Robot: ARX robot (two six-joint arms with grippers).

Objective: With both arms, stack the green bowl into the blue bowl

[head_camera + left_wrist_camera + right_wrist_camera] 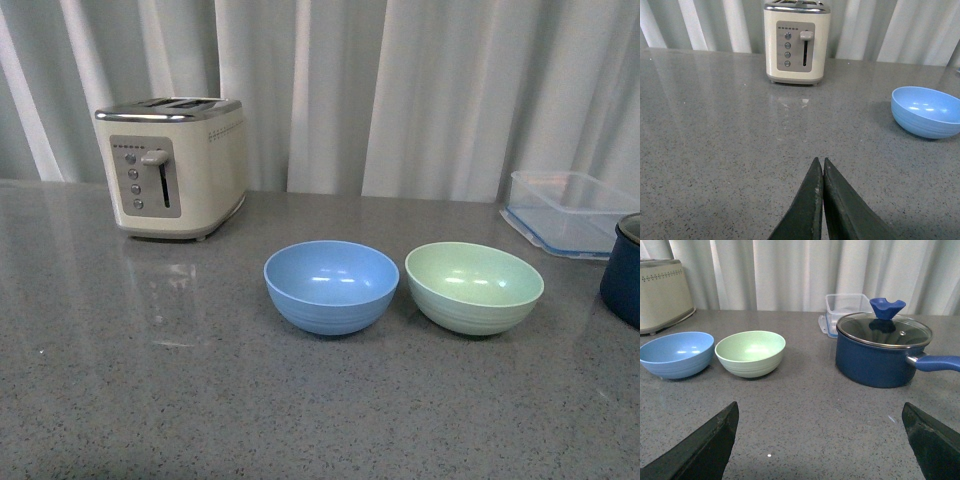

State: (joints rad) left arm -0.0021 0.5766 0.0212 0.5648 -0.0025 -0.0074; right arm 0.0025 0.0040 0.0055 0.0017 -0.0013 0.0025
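On the grey table you see the blue bowl at center, the green bowl just right of it; left fingers pressed together, right fingers spread wide.

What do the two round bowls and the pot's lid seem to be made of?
Pale green round bowl and light blue round bowl: probably glazed ceramic, given bright glossy highlights and moulded ridges. Navy pot's lid: likely clear glass, see-through, with a shiny metal rim.
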